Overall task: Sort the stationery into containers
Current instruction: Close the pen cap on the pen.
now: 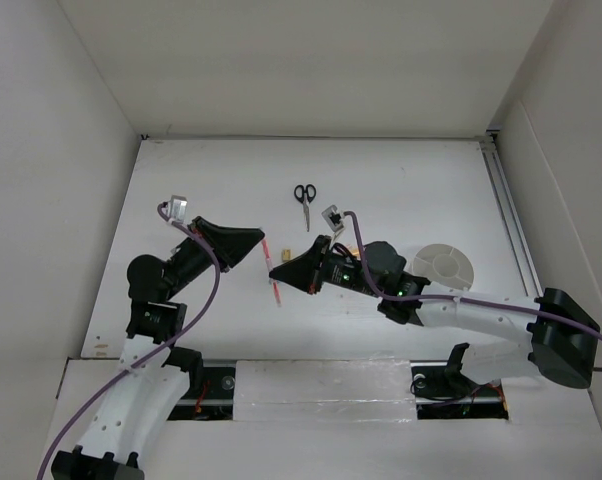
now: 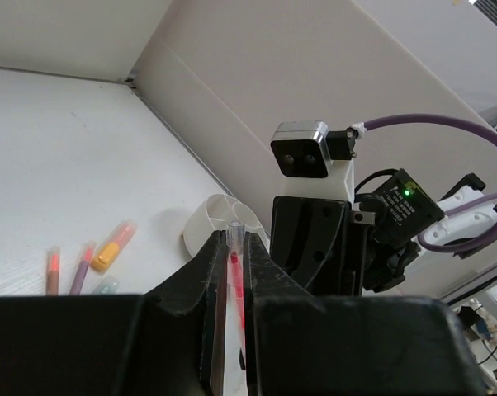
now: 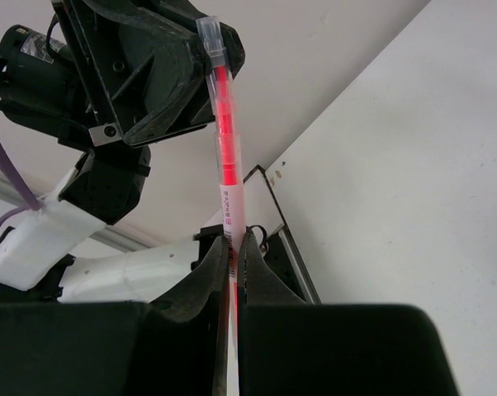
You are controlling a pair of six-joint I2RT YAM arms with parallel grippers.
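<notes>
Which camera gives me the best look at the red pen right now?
Right wrist: the red pen shows at nearly full length, rising from the right gripper. Left wrist shows only a short stretch pinched in the left gripper. Top external shows it small, between both grippers.

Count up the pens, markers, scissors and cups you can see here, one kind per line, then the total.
Pens: 3 (red pen, orange pen, purple pen)
Markers: 2 (orange marker; pale marker, partly hidden)
Scissors: 1
Cups: 1 (white cup)
Total: 7
</notes>
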